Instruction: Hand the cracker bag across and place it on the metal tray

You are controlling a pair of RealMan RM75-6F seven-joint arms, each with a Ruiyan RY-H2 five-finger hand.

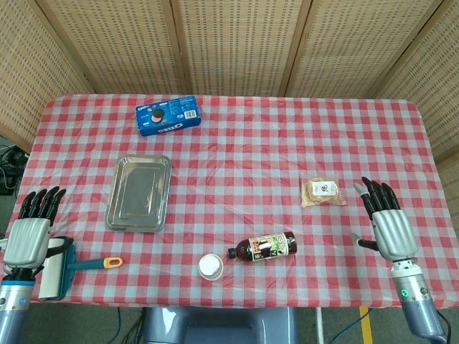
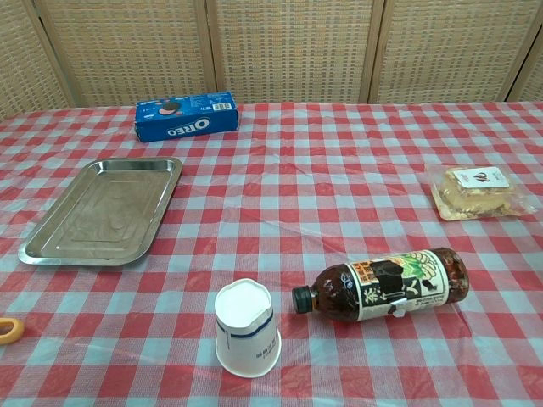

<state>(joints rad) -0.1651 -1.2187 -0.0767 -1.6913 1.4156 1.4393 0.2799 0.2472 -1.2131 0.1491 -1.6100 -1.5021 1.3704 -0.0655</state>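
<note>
The clear cracker bag [image 1: 322, 192] [image 2: 477, 191] lies flat on the right side of the checked cloth. The empty metal tray [image 1: 138, 192] [image 2: 103, 210] sits on the left side. My right hand [image 1: 383, 224] hovers open at the right front of the table, a short way right of the bag, fingers straight and apart. At the front left corner my left hand [image 1: 29, 233] is open too, well left of the tray and holding nothing. Neither hand shows in the chest view.
A tea bottle [image 1: 265, 246] [image 2: 384, 284] lies on its side near the front edge beside an upturned paper cup [image 1: 211, 266] [image 2: 246, 327]. A blue Oreo box [image 1: 167, 115] [image 2: 186, 115] sits behind the tray. A brush with an orange-tipped handle [image 1: 65, 264] lies at the front left.
</note>
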